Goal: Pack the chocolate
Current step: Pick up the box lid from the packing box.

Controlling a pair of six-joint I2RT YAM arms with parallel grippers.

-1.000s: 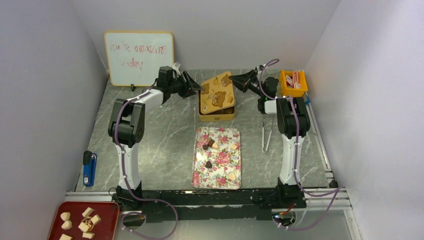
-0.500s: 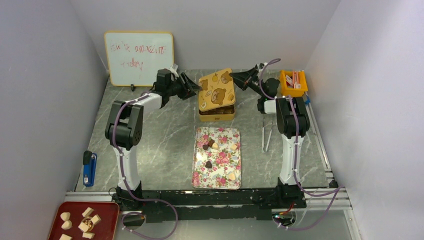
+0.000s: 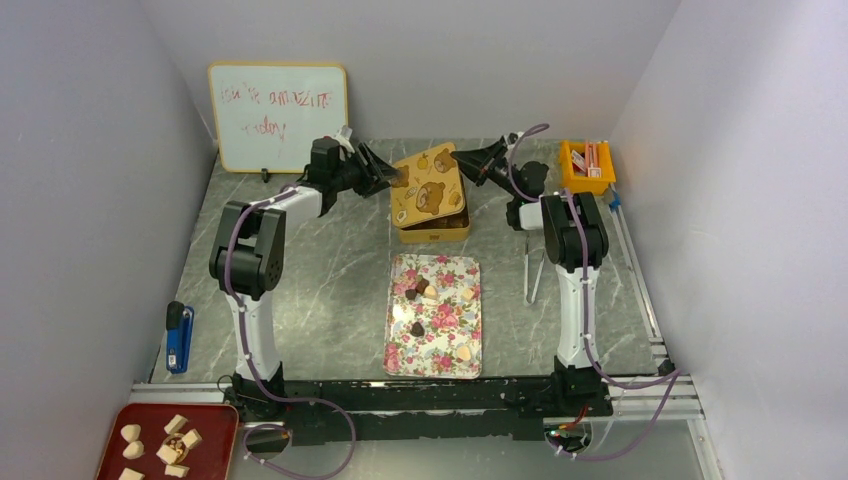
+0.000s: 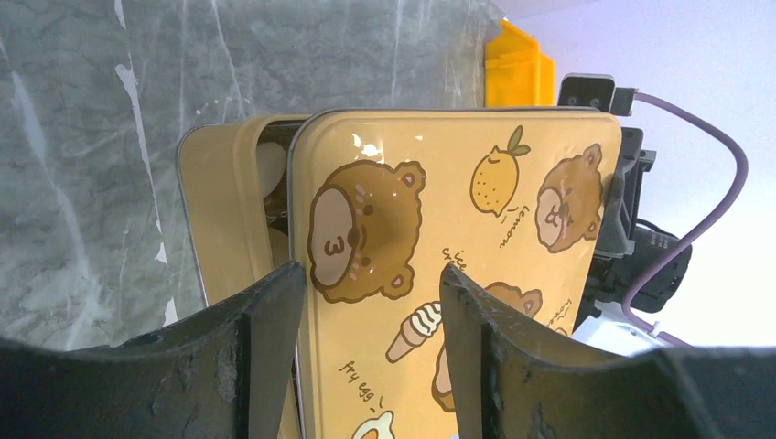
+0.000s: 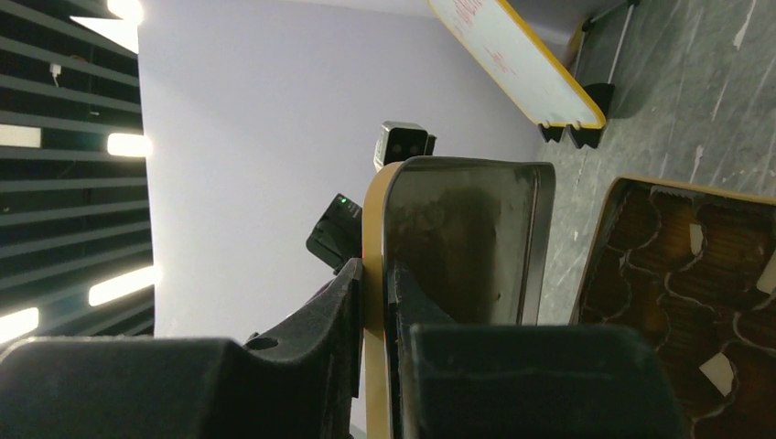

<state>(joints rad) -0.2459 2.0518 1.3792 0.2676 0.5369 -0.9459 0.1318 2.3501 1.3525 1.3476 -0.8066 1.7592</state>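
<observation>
The chocolate [image 3: 417, 328] is lying loose on the floral tray [image 3: 395, 350] in the middle of the surface [image 3: 320, 270], a few dark and cream pieces scattered well apart from both arms. Beyond the tray the yellow tin [image 3: 435, 232] is standing with its bear-printed lid [image 3: 428, 188] tilting up above it. The right tool [image 5: 375, 283] is pinching the lid's rim, its jaws almost closed on the thin metal edge. The left tool [image 4: 371, 283] is facing the printed side with its jaws apart, gripping nothing. With sweets waiting on the tray, the step in hand is probably getting the lid clear so the tin can be filled. Doing that well means gripping the rim squarely so the lid is not swinging. It also means lifting the lid straight off the tin's wall rather than scraping along it, and setting it down on bare surface to one side, not over the tray. The left tool is best used steadying the tin or drawing clear, leaving the paper liner [image 5: 695, 274] undisturbed.
</observation>
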